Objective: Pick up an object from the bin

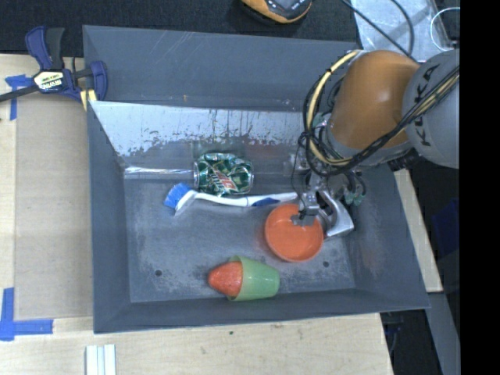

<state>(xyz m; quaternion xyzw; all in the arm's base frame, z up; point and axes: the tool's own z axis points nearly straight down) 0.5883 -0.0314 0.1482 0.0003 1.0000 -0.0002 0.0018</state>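
Camera view, looking down into the bin. We see the gripper point(309, 212) low in the right half of the bin point(108, 233), at the end of an arm that enters from the right. It sits at the upper right edge of an orange round thing point(291, 242), which looks like a shallow bowl or lid and lies on the bin floor right of centre. The tip of the gripper overlaps that orange rim, but we cannot tell whether it touches the rim or hangs just above it. Nor can we tell whether the gripper is wide or narrow, since the wrist and cables point(316, 135) hide its working end. Above it we note the orange wrist cover point(373, 100), ringed by black and yellow cables.

Moving outward, a toothbrush point(223, 200) with a white handle and a blue head lies left of the gripper. Its handle end is just beside the orange thing's upper rim and its head points to the left. Touching the toothbrush from behind is a crushed green drink can point(224, 173), near the back wall. Toward the front wall, well apart from the gripper, lies a toy point(244, 280) on its side, red at its left end and pale green at its right.
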